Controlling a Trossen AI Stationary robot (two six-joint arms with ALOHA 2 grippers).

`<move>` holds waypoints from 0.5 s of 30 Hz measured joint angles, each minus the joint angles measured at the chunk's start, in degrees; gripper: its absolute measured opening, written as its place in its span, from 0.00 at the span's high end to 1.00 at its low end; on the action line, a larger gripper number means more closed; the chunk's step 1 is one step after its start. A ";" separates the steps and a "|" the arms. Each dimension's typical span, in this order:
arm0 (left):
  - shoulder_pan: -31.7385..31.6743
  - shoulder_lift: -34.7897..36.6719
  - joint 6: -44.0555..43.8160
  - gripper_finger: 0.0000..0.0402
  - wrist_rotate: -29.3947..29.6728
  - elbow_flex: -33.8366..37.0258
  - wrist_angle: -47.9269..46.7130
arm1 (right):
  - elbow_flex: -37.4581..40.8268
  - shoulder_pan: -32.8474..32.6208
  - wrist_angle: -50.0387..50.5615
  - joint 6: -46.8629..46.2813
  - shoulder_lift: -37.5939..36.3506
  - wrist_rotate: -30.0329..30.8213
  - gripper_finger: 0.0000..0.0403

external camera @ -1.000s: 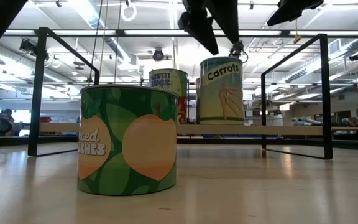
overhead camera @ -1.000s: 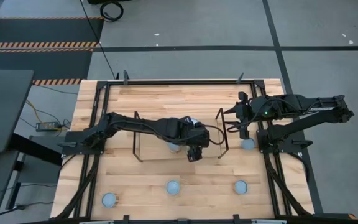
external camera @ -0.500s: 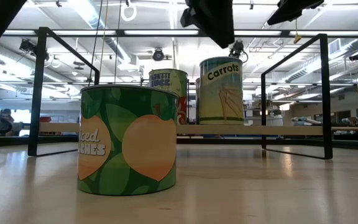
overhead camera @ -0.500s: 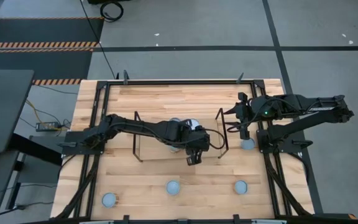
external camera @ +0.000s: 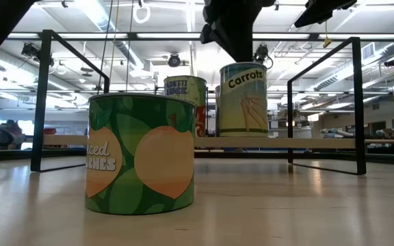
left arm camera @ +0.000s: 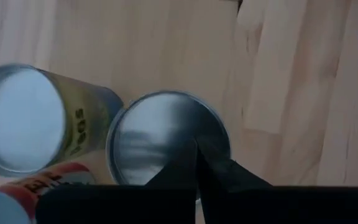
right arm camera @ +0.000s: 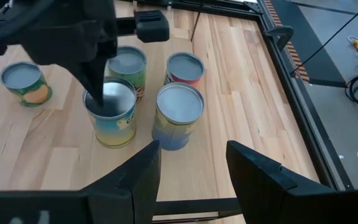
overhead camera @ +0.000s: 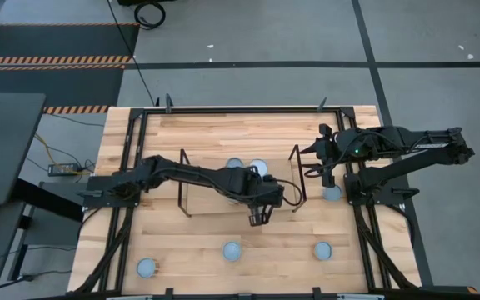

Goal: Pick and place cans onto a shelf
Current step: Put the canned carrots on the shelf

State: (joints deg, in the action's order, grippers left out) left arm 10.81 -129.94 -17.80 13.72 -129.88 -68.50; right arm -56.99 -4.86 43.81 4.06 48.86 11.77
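Fingers (left arm camera: 216, 177) of the left gripper (overhead camera: 257, 218) are pressed together, empty, just above the shelf (overhead camera: 207, 204) at its front edge, over a can (left arm camera: 166, 140). Four cans stand clustered on the shelf. Beside the shelf's right end frame, the right gripper (right arm camera: 191, 168) hovers with fingers apart, empty

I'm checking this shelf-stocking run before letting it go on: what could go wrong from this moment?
1. The left gripper is shut, with its tips right over the lid of a yellow-and-blue can. A sideways move before lifting could tip that can.
2. The neighbouring cans stand very close, so one knocked can might topple others.
3. The right gripper hovers open by the shelf end frame; the arms could crowd each other there.
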 joint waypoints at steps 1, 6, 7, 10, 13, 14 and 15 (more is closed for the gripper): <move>-0.02 -0.09 0.00 0.99 0.00 0.00 -0.43 | 0.00 0.00 0.00 0.02 0.00 0.00 0.53; -0.69 -0.33 0.00 0.98 1.02 -0.09 -0.93 | 0.00 0.00 -0.02 -0.02 -0.02 0.00 0.53; -0.74 -0.33 0.00 0.98 1.31 -0.09 -1.26 | -0.01 -0.02 -0.02 -0.03 -0.02 0.00 0.53; -0.90 -0.33 0.24 0.99 1.33 -0.09 -1.34 | 0.00 -0.01 0.00 -0.03 -0.02 0.00 0.53; -0.90 -0.36 0.26 0.99 1.33 -0.09 -1.17 | 0.00 0.00 0.00 -0.03 -0.02 0.00 0.53; -0.88 -0.36 0.26 0.98 1.32 -0.09 -1.15 | 0.00 -0.02 0.00 -0.03 -0.02 0.00 0.53; -0.78 -0.37 0.21 0.98 1.19 -0.09 -1.15 | 0.00 0.00 0.00 0.00 -0.02 0.01 0.53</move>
State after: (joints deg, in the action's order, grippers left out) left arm 10.03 -130.31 -17.59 14.91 -129.97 -69.65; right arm -56.99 -4.86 43.81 4.05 48.84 11.78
